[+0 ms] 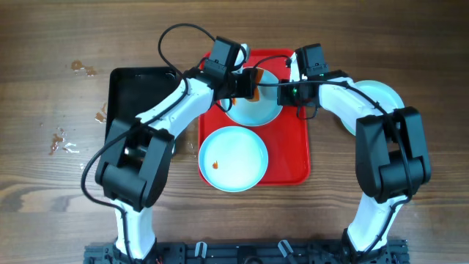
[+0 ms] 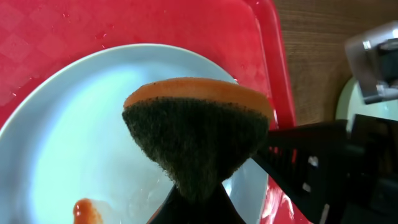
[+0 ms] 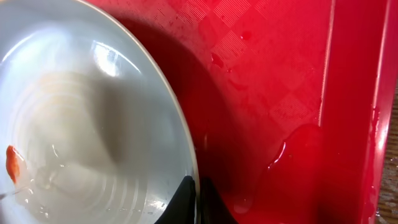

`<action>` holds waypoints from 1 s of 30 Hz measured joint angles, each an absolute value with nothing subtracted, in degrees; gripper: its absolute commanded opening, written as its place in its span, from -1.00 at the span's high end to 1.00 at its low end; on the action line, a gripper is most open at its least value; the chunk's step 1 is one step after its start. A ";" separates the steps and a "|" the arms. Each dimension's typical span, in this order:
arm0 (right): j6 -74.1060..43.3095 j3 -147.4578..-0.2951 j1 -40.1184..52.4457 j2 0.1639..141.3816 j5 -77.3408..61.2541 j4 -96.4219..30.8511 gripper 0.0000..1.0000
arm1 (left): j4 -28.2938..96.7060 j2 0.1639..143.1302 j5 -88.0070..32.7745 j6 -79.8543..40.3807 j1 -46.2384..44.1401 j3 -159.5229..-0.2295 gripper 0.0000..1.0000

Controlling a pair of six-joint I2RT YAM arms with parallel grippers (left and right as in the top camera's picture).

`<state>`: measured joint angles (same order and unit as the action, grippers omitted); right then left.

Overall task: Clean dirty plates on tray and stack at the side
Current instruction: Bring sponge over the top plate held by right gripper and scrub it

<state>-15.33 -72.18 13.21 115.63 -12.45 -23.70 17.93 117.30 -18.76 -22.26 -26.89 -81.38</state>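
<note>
The tabletop (image 1: 44, 220) carries the tray (image 1: 293, 158) at its middle, with a black tray (image 1: 135, 92) just to its left. The tray's long axis runs from the robot's side to the far side. Two plates lie flat and face up on it, one behind the other along that axis. Being round, they have no long axis of their own. The far plate (image 1: 256, 110) is the one being worked on. The near plate (image 1: 238, 165) has a smear (image 1: 215, 164) left of its centre. A third plate (image 1: 385, 94) rests on the tabletop to the right, partly under the right arm.

The left gripper (image 2: 194, 208) is clamped hard on a sponge (image 2: 199, 137), squeezing it into a wedge, orange side up and dark scourer side toward the wrist camera. The sponge is above the far plate; contact cannot be told. The right gripper (image 3: 198, 202) is closed to a thin pinch on that plate's rim.

The pinch is narrow and the plate looks wet, so a firm sideways scrub could pull the rim free or tip the plate. A puddle (image 3: 298, 155) on the tray would let a loose plate slide. The far plate's red spot (image 3: 12, 163) sits off to one side and could be missed. The grippers are close enough to collide.
</note>
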 measured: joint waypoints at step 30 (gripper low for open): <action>-15.33 -72.38 13.54 115.63 -13.96 -25.23 0.91 | 47.03 124.05 2.81 -27.18 -27.11 -91.59 0.92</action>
